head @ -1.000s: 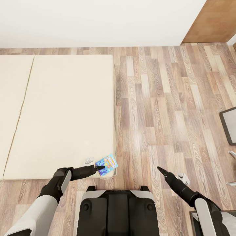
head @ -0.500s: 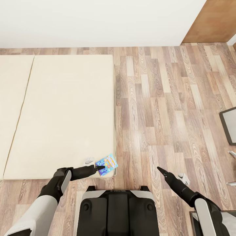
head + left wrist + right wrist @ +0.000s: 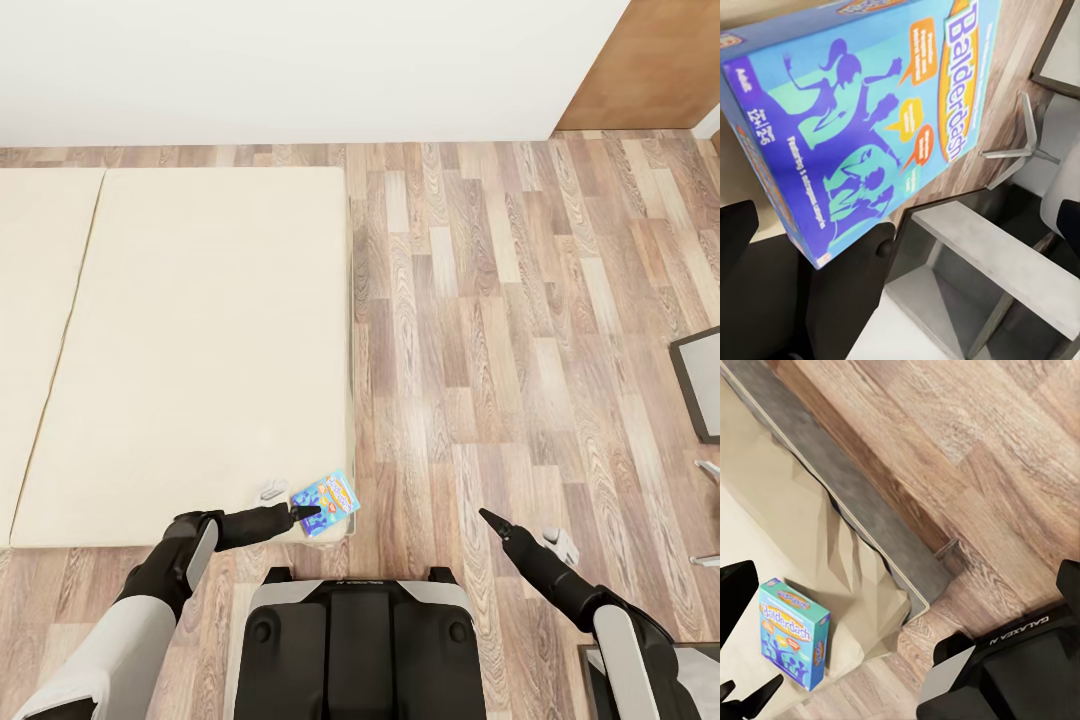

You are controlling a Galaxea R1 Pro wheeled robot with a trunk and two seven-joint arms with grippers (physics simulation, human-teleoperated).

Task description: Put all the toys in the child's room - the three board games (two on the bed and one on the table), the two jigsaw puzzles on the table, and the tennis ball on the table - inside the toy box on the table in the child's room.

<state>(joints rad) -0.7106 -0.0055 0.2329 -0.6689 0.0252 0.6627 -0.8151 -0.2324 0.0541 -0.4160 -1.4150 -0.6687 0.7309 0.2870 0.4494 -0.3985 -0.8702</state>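
Note:
A blue board game [image 3: 325, 495] printed "Balderdash" lies at the near right corner of the cream bed [image 3: 190, 350], slightly past the mattress edge. My left gripper [image 3: 305, 514] reaches it from the left side. In the left wrist view the box [image 3: 870, 112] sits between the fingers of that gripper [image 3: 814, 221]. Neither finger [image 3: 847, 285] overlaps its printed face, and a strip of bed shows behind one. My right gripper [image 3: 485, 515] hangs open over the wood floor. The right wrist view looks down on the box [image 3: 793, 634] and the bed corner [image 3: 765, 532]. The toy box and table are out of view.
Wood-plank floor [image 3: 500, 330] runs to the right of the bed. A grey furniture edge [image 3: 700, 385] and white chair legs [image 3: 706, 470] sit at the far right. A brown door [image 3: 650, 60] stands in the white wall. My base [image 3: 360, 640] is close to the bed's foot.

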